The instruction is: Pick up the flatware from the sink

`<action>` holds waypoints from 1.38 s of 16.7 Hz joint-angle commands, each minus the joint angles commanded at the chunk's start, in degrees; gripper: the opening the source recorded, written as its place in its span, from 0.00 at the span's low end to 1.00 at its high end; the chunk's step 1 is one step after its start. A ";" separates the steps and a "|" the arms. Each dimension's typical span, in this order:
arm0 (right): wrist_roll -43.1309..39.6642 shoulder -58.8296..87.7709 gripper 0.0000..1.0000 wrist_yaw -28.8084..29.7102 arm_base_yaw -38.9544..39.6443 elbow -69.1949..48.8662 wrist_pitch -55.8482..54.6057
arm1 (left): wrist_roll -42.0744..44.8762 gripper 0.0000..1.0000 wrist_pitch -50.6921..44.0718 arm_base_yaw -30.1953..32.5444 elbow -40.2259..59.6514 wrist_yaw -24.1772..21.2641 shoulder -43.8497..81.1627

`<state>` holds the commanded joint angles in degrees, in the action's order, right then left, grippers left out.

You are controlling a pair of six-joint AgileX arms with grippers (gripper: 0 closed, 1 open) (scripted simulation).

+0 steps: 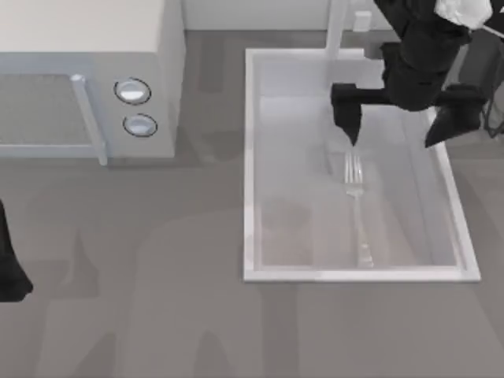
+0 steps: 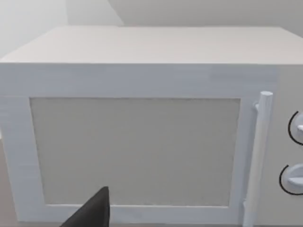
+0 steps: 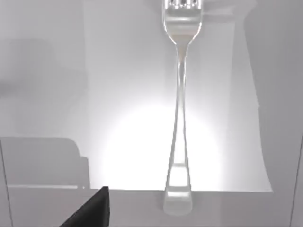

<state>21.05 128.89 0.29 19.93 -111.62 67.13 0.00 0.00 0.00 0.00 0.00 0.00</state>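
One fork (image 1: 358,206) is seen lying flat on the floor of the sink (image 1: 250,157), its long axis running from the faucet end toward the near rim, tines pointing up toward the right claw (image 1: 394,130). The right claw is held above the basin's far end, with its fingers spread wide and nothing between them; one fingertip hangs just above the tines, so the handle stretches away from the claw. By the right wrist view, the fork (image 3: 180,118) is lined up almost straight ahead. The left claw (image 1: 12,268) is parked well apart, beside the microwave (image 1: 79,79); whether it is released or clenched cannot be told.
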 joint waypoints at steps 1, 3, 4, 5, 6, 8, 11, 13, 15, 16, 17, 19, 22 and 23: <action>0.46 2.80 1.00 0.00 0.43 -2.46 1.47 | 0.00 1.00 0.00 0.00 0.00 0.00 0.00; 1.15 6.87 1.00 0.00 1.05 -6.04 3.59 | 0.00 1.00 0.00 0.00 0.00 0.00 0.00; 1.35 8.07 1.00 0.01 1.24 -7.11 4.23 | 0.00 1.00 0.00 0.00 0.00 0.00 0.00; 1.46 8.70 1.00 0.01 1.33 -7.66 4.56 | 0.00 1.00 0.00 0.00 0.00 0.00 0.00; 1.46 8.70 1.00 0.01 1.33 -7.66 4.56 | 0.00 1.00 0.00 0.00 0.00 0.00 0.00; 1.46 8.70 1.00 0.01 1.33 -7.66 4.56 | 0.00 1.00 0.00 0.00 0.00 0.00 0.00; 1.40 8.72 1.00 -0.01 1.01 -7.39 4.29 | 0.00 1.00 0.00 0.00 0.00 0.00 0.00; 1.40 9.70 1.00 0.01 1.03 -6.03 2.19 | 0.00 1.00 0.00 0.00 0.00 0.00 0.00; 1.43 11.69 1.00 0.04 1.09 -3.68 -2.22 | 0.00 1.00 0.00 0.00 0.00 0.00 0.00; 1.46 12.94 1.00 0.05 1.13 -2.28 -5.14 | 0.00 1.00 0.00 0.00 0.00 0.00 0.00; 1.48 14.27 1.00 0.07 1.17 -0.80 -8.29 | 0.00 1.00 0.00 0.00 0.00 0.00 0.00; 1.54 16.90 1.00 0.11 1.26 2.12 -14.37 | 0.00 1.00 0.00 0.00 0.00 0.00 0.00; 1.62 19.94 1.00 0.15 1.38 5.15 -19.73 | 0.00 1.00 0.00 0.00 0.00 0.00 0.00; 1.64 20.35 1.00 0.16 1.40 5.52 -20.29 | 0.00 1.00 0.00 0.00 0.00 0.00 0.00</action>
<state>22.69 149.24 0.45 21.33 -106.10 46.83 0.00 0.00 0.00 0.00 0.00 0.00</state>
